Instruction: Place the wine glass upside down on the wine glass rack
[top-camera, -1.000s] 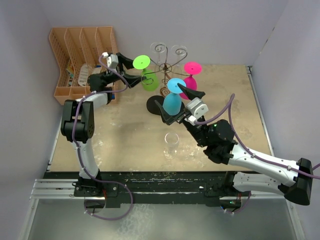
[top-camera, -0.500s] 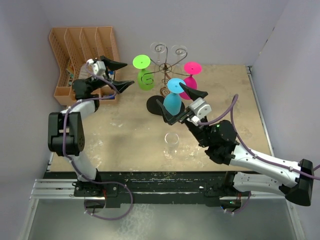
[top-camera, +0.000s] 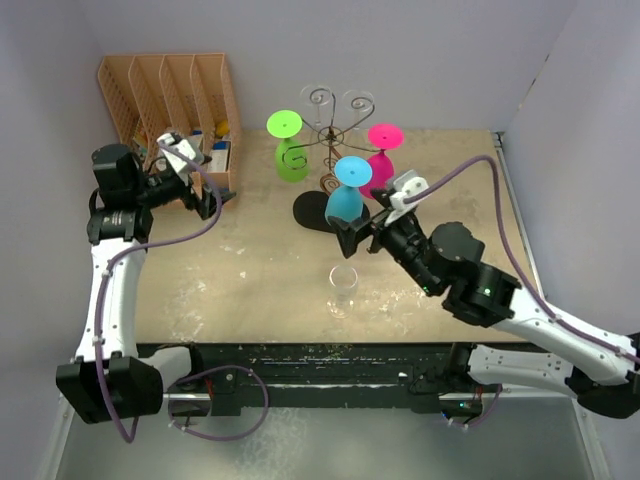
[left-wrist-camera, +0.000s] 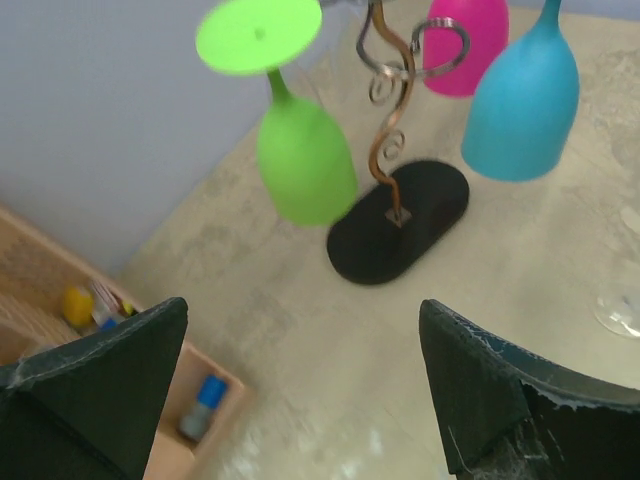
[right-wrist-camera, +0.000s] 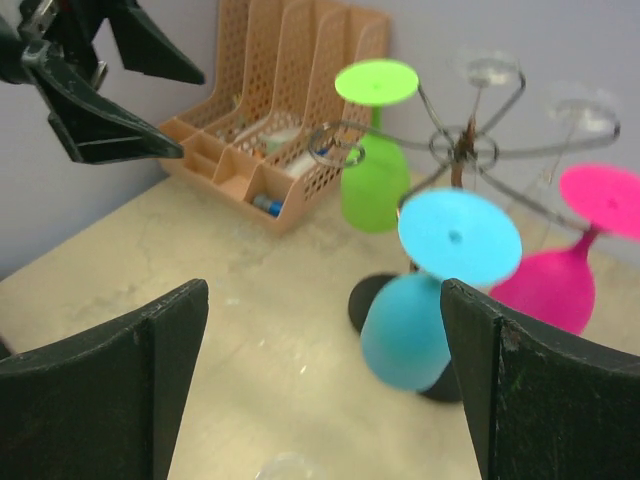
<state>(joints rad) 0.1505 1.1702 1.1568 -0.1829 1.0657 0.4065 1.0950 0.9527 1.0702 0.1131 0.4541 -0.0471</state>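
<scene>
- The left gripper (left-wrist-camera: 302, 310) has its two dark fingers (left-wrist-camera: 110, 380) spread wide apart with nothing between them.
- The right gripper (right-wrist-camera: 322, 290) is also spread wide and holds nothing; its fingers (right-wrist-camera: 130, 380) frame the scene at either side of its wrist view.
- A blue glass (right-wrist-camera: 410, 330) hangs upside down just beyond the right gripper, near the middle of that view, its bowl reaching the right finger's edge.
- The wine glass rack (left-wrist-camera: 392, 110) stands at the table's 12 o'clock on its black oval base (left-wrist-camera: 400, 220).
- A green glass (left-wrist-camera: 303, 160) hangs inverted at the rack's 9 o'clock, and a pink glass (right-wrist-camera: 555, 290) at its 3 o'clock; the blue one is at roughly 5 o'clock.
- A clear wine glass (top-camera: 343, 285) stands upright on the table (top-camera: 250, 280), at 6 o'clock from the rack's base and apart from it, near the right gripper.
- A peach slotted organizer (top-camera: 160, 90) fills the table's 10 o'clock corner; the left gripper sits just beside its 4 o'clock corner, well apart from the rack.
</scene>
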